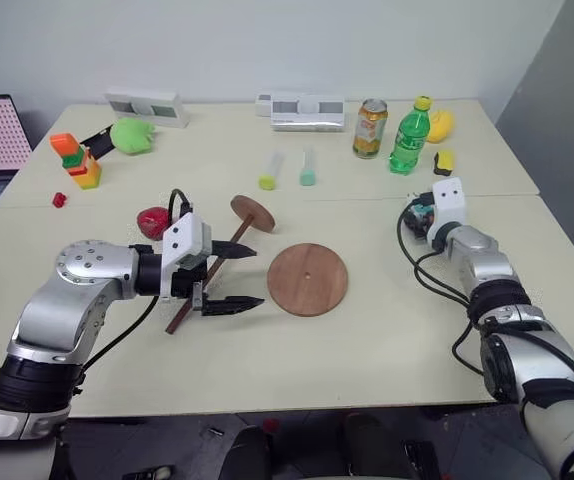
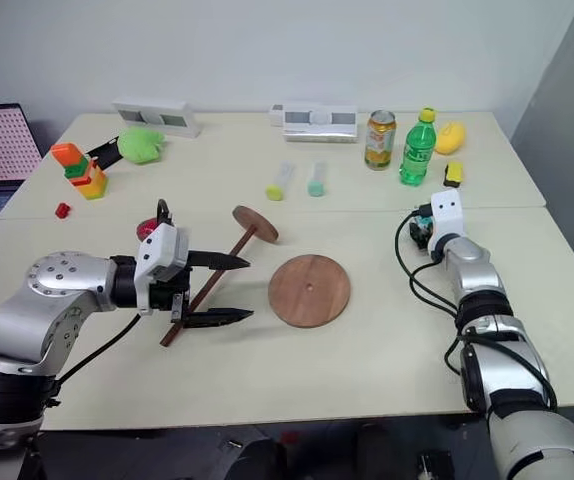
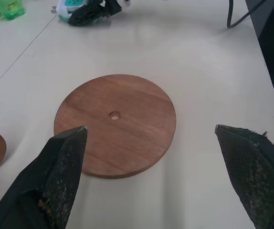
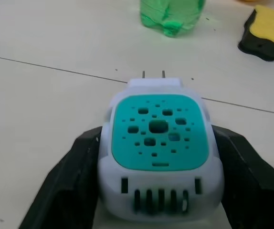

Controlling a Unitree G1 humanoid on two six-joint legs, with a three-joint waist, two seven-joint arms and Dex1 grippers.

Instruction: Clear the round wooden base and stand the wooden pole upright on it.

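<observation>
We see the left arm (image 1: 72, 300) built of rounded silver-grey metal shells, its round elbow cap ringed with small screws, joined by black ribbed collars and ending in a white boxy wrist block from which the left gripper (image 1: 235, 277) extends two black, pointed jaws with rough inner faces. The right arm (image 1: 502, 310) repeats the silver shells and black collars, carrying a white wrist block marked with two small dark dots ahead of the right gripper (image 4: 158, 191), whose jaws are matt black. Thin black cables loop loosely beside both forearms.
</observation>
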